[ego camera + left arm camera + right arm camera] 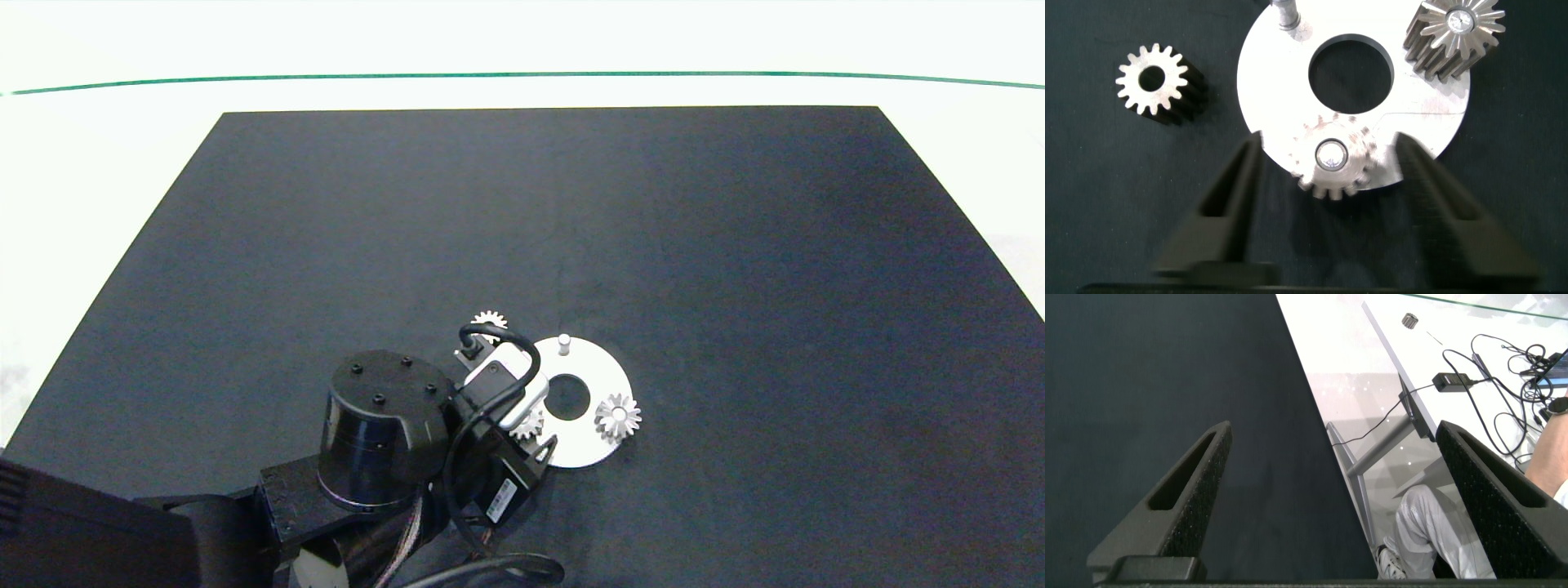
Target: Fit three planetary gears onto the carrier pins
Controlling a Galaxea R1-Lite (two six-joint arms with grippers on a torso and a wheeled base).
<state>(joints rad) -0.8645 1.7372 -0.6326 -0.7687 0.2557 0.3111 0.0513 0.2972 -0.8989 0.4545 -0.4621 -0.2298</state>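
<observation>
The white carrier disc [600,369] lies on the black mat, near its front middle. One planetary gear [618,416] sits on the disc's right pin. A second gear [1331,155] sits on the near-left pin, with the pin top showing in its hole. My left gripper [1327,140] stands open around this gear, its fingers [1229,192] apart from the teeth. The third gear [490,322] lies loose on the mat, left of the disc and beyond the left wrist. The far carrier pin [563,341] stands bare. My right gripper [1335,429] is open with nothing between its fingers, off at the mat's edge and outside the head view.
The black mat [735,245] covers most of the white table. The left arm [384,433] comes in from the lower left and hides part of the disc. Beyond the table edge the right wrist view shows cables [1486,367] on another white table and a person's leg [1429,527].
</observation>
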